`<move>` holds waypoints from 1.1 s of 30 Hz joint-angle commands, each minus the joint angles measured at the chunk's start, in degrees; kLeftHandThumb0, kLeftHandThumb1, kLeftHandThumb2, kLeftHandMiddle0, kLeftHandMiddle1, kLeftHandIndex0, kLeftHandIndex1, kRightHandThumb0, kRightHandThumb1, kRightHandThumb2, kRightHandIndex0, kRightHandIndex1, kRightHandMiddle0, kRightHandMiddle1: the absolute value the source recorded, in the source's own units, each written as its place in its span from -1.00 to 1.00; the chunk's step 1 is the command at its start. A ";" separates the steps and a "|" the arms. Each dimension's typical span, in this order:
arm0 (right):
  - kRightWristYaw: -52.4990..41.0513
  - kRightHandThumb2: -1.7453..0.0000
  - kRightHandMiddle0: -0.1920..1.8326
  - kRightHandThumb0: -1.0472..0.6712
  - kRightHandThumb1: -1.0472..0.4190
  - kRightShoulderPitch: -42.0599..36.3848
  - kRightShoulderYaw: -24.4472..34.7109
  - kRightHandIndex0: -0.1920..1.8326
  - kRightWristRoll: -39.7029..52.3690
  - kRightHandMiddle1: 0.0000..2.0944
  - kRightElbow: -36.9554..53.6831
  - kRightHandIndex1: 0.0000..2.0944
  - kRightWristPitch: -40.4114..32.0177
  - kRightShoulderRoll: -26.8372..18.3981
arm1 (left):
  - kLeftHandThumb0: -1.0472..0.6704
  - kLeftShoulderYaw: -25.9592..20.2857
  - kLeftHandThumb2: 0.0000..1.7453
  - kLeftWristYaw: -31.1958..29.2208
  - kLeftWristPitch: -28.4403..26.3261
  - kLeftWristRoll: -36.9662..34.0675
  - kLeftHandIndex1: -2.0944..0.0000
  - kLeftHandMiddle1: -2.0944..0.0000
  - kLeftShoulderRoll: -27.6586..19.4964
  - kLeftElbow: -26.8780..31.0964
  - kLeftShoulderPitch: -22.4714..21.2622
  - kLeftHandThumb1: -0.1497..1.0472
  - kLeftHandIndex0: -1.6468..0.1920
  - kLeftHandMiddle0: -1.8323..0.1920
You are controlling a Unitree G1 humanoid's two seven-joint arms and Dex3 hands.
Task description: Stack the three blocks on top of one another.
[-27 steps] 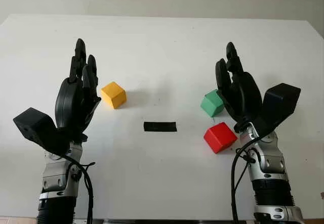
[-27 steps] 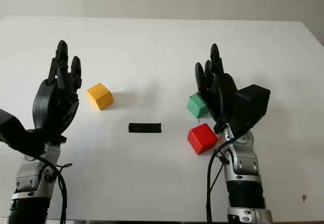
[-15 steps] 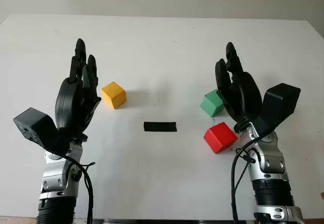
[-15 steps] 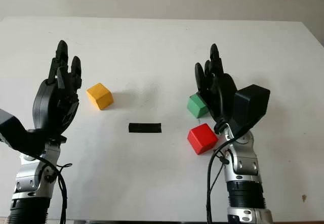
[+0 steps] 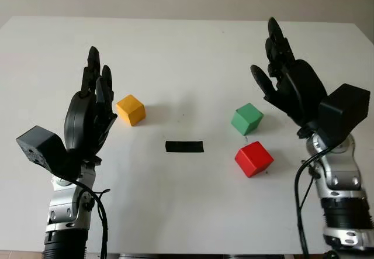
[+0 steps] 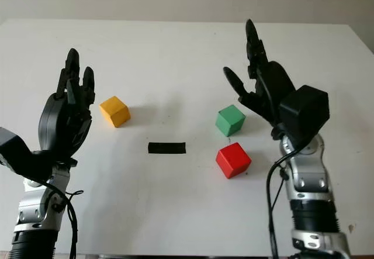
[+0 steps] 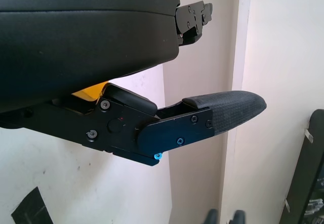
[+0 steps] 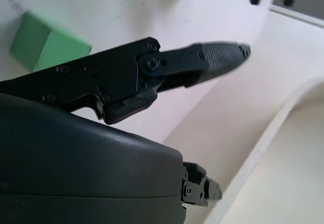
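Note:
Three blocks lie apart on the white table [image 5: 187,48]. The yellow block [image 5: 130,109] sits at the left, the green block [image 5: 246,118] at the right, and the red block [image 5: 253,158] just in front of the green one. My left hand [image 5: 95,78] is open, raised just left of the yellow block, and holds nothing. My right hand [image 5: 274,60] is open, up in the air to the right of and behind the green block, apart from it. The right wrist view has the green block [image 8: 43,47] beyond the thumb.
A short black tape strip [image 5: 184,147] lies flat at the table's middle, between the yellow and red blocks. The table's far edge meets a pale wall. The right table edge runs well to the right of my right arm.
My right hand has risen and swung back and to the right, uncovering the green block. The left hand and all three blocks have stayed put.

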State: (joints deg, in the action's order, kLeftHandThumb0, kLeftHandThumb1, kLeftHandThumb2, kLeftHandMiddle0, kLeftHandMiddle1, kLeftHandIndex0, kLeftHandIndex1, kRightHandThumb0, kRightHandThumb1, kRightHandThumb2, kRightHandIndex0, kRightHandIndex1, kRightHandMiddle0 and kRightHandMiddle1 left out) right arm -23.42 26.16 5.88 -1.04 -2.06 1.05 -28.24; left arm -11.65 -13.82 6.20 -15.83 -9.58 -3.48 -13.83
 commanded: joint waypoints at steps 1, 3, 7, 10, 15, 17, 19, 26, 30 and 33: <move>-1.83 0.93 -0.76 -0.78 -0.87 1.06 -0.63 -0.94 -1.69 -0.88 2.01 -0.96 1.78 -3.77 | -0.69 0.41 -0.20 0.26 0.16 0.72 1.00 1.00 -0.04 0.91 0.45 1.00 1.00 1.00; -4.54 0.94 -0.71 -0.79 -0.85 1.04 -0.93 -0.90 -3.17 -0.86 1.50 -0.94 6.51 -7.43 | -0.69 0.56 -0.19 0.43 0.36 0.95 1.00 1.00 0.11 0.86 0.35 1.00 1.00 1.00; -10.07 0.96 -0.69 -0.74 -0.76 -0.52 -0.91 -0.89 -3.90 -0.87 3.73 -0.94 9.43 -13.04 | -0.70 0.91 -0.19 1.04 0.04 1.27 1.00 1.00 0.42 1.25 0.37 1.00 1.00 1.00; -12.33 0.96 -0.65 -0.76 -0.73 -2.23 -0.45 -0.89 -4.39 -0.88 5.07 -0.94 13.03 -16.05 | -0.70 1.07 -0.19 1.45 -0.12 1.26 1.00 1.00 0.79 1.48 0.46 1.00 1.00 1.00; -14.64 0.96 -0.57 -0.71 -0.66 -6.30 1.08 -0.90 -6.44 -0.88 9.40 -0.95 16.26 -21.06 | -0.69 1.19 -0.19 1.59 0.24 1.08 1.00 1.00 1.37 1.42 0.50 1.00 1.00 1.00; -14.72 0.96 -0.54 -0.69 -0.63 -7.96 1.96 -0.90 -6.89 -0.88 10.81 -0.95 16.52 -22.04 | -0.69 1.23 -0.19 1.48 0.19 1.17 1.00 1.00 1.22 1.46 0.44 1.00 1.00 1.00; -14.51 0.96 -0.51 -0.67 -0.61 -10.88 3.43 -0.90 -6.88 -0.88 12.02 -0.95 18.09 -22.65 | -0.70 1.14 -0.18 1.27 0.15 1.12 1.00 1.00 0.94 1.40 0.35 1.00 1.00 1.00; -13.54 0.93 -0.44 -0.71 -0.66 -17.57 5.88 -0.91 -9.65 -0.89 13.76 -0.95 25.61 -24.52 | -0.70 0.64 -0.18 0.51 0.60 0.57 1.00 1.00 0.76 0.43 -0.06 1.00 1.00 1.00; -12.54 0.93 -0.37 -0.73 -0.67 -19.61 6.18 -0.91 -12.12 -0.88 13.45 -0.95 29.65 -25.15 | -0.70 0.71 -0.17 0.50 0.65 1.04 1.00 1.00 0.67 0.41 -0.15 1.00 1.00 1.00; -11.98 0.93 -0.34 -0.74 -0.68 -20.81 6.39 -0.90 -13.57 -0.88 13.51 -0.95 30.97 -25.47 | -0.70 0.81 -0.16 0.81 0.58 1.41 1.00 1.00 0.72 0.63 -0.15 1.00 1.00 1.00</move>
State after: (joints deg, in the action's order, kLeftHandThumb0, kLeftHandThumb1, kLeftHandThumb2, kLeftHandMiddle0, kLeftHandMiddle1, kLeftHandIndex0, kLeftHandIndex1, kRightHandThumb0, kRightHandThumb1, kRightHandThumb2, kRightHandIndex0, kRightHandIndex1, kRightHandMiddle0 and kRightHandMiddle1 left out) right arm -35.92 6.31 11.38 -14.23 11.13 31.41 -52.57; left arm -10.82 -13.10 6.27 -14.80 -8.50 -3.18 -13.78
